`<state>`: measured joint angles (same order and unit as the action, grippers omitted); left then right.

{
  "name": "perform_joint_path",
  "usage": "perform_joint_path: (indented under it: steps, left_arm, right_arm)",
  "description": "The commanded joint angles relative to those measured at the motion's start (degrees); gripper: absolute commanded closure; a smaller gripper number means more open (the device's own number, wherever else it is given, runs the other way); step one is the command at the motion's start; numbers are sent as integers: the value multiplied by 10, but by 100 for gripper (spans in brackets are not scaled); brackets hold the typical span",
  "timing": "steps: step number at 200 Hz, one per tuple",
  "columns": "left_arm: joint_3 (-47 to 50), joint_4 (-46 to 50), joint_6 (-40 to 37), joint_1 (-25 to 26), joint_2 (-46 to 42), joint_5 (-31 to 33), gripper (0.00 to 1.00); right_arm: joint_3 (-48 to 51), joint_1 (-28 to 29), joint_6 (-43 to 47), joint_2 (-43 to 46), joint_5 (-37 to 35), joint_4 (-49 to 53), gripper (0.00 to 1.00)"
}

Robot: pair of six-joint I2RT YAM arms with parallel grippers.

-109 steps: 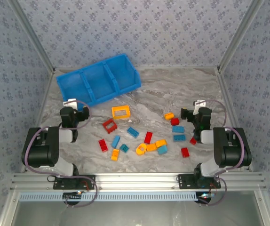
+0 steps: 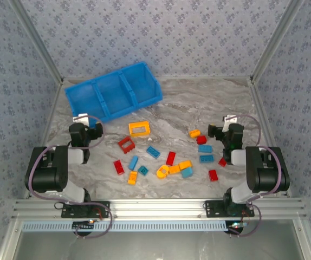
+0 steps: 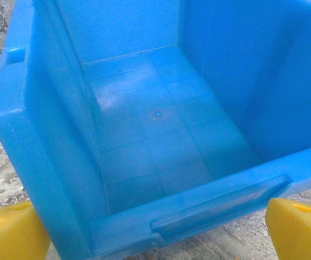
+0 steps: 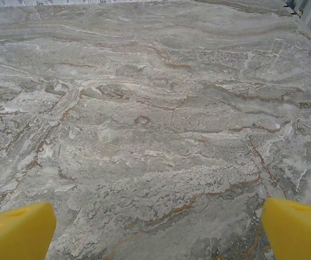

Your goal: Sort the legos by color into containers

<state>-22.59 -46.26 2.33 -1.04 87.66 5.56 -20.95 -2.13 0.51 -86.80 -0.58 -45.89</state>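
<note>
The containers are three compartments of one blue bin [image 2: 112, 92], lying askew at the back left. Red, blue and yellow-orange legos are scattered over the middle of the marble table: a yellow frame [image 2: 139, 128], a red frame [image 2: 126, 144], a blue brick [image 2: 153, 152], an orange cluster [image 2: 172, 168]. My left gripper [image 2: 92, 130] rests low just in front of the bin, open. In the left wrist view its yellow fingertips [image 3: 12, 233] flank the bin's near rim [image 3: 209, 203]. My right gripper [image 2: 220, 131] is open beside the rightmost bricks [image 2: 205, 148], its fingertips [image 4: 296, 227] wide apart over bare marble.
Aluminium frame posts and patterned walls close in the table on the left, right and back. A metal rail [image 2: 155, 207] runs along the near edge by the arm bases. A red brick [image 2: 213, 175] lies close to the right arm's base.
</note>
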Motion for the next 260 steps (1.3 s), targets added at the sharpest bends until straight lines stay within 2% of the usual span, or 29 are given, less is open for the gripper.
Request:
perform_joint_path:
  steps: [1, 69, 75, 83, 95, 113, 121, 127, 139, 145, 154, 162, 171, 187, 215, 223, 236, 260]
  left_arm:
    - [-14, 4, -8, 3, 2, -26, 2]
    - [-4, -14, -13, 6, -15, -24, 2]
    - [-8, 45, -16, 19, -65, 12, 2]
    - [-29, 147, -3, 38, -145, 73, 2]
    - [-45, 209, 29, 53, -261, 90, 2]
    - [-109, 322, 19, 134, -397, 191, 2]
    - [-171, 409, 49, 165, -423, 246, 2]
    - [-233, 524, 125, 173, -426, 272, 2]
    - [-351, 744, 274, 166, -409, 261, 2]
    - [-383, 800, 329, 162, -400, 258, 2]
    - [-389, 810, 351, 145, -388, 214, 2]
    - [-402, 824, 350, 106, -367, 124, 2]
    - [-444, 898, 368, 66, -316, 73, 2]
    - [-512, 1009, 362, 42, -222, 76, 2]
    - [-538, 1020, 321, -15, -116, 41, 2]
    - [-548, 1011, 307, -38, -88, 23, 5]
    - [-564, 987, 281, -61, -47, -16, 9]
    - [-604, 967, 247, -79, 35, -43, 16]
  right_arm:
    - [-14, -5, 5, -5, 7, -3, 0]
    - [-11, -16, -1, 4, 32, -8, 0]
    - [-14, -15, -6, 32, 13, 15, 0]
    - [-33, -9, -13, 84, -26, 94, 0]
    - [-66, -5, -15, 167, -39, 178, 0]
    - [-133, 28, -25, 281, -64, 296, 0]
    - [-177, 40, -74, 315, -78, 354, 0]
    - [-214, 40, -148, 330, -90, 420, 0]
    - [-304, 35, -322, 336, -88, 588, 0]
    - [-318, 34, -351, 334, -71, 609, 0]
    - [-326, 28, -336, 330, 25, 594, 0]
    - [-339, 36, -328, 325, 80, 598, 0]
    - [-360, 69, -313, 325, 78, 629, 0]
    - [-380, 168, -253, 333, 9, 663, 0]
    - [-416, 295, -203, 298, 4, 705, 5]
    - [-419, 326, -194, 283, 6, 707, 7]
    - [-415, 367, -184, 267, 16, 697, 8]
    - [-407, 420, -178, 243, 29, 676, 9]
